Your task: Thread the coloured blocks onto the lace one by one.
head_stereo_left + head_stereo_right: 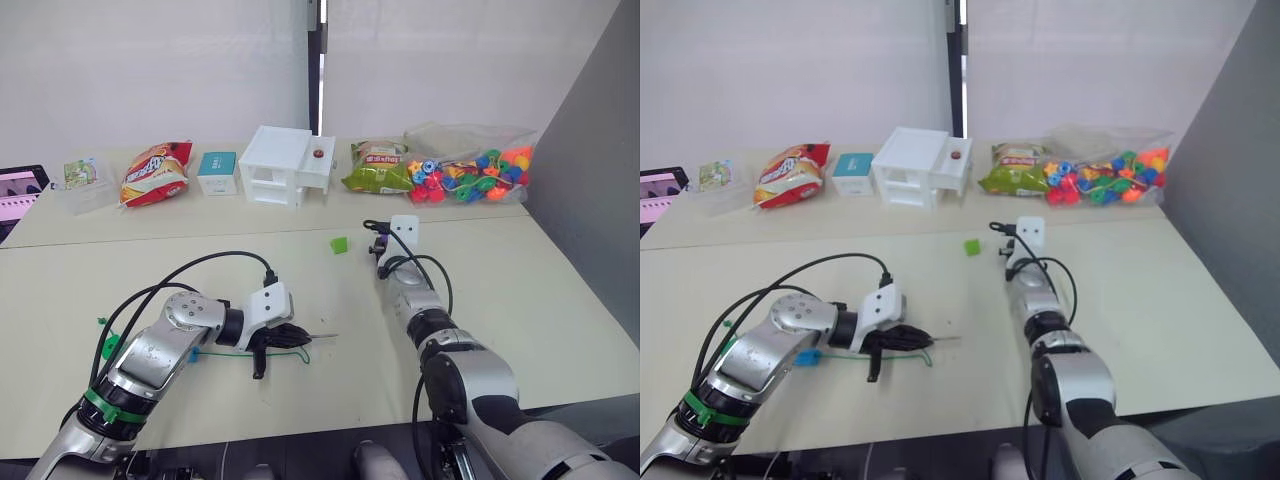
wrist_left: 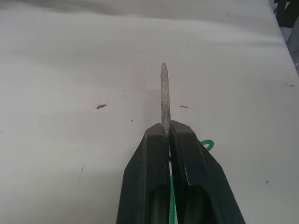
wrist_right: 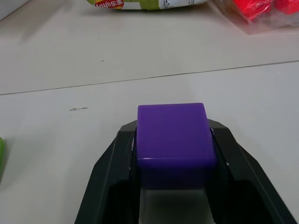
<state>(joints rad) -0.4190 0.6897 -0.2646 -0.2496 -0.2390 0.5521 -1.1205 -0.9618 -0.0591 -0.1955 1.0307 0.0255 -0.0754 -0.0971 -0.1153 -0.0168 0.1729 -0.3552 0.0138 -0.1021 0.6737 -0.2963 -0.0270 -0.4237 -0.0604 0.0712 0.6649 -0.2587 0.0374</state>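
Note:
My left gripper (image 1: 288,337) lies low over the table's front middle, shut on the lace's stiff pale tip (image 2: 164,93), which points right toward the other arm. The green lace (image 1: 215,352) trails back under my left forearm. A blue block (image 1: 808,356) sits by the lace under that arm. My right gripper (image 3: 172,133) is shut on a purple block (image 3: 172,137), held just above the table at centre. To its left a light green block (image 1: 339,244) rests on the table.
Along the far edge stand a red snack bag (image 1: 155,172), a white drawer box (image 1: 285,165), a green snack bag (image 1: 378,166) and a clear bag of mixed beads (image 1: 470,170). A grey panel (image 1: 590,180) walls the right side.

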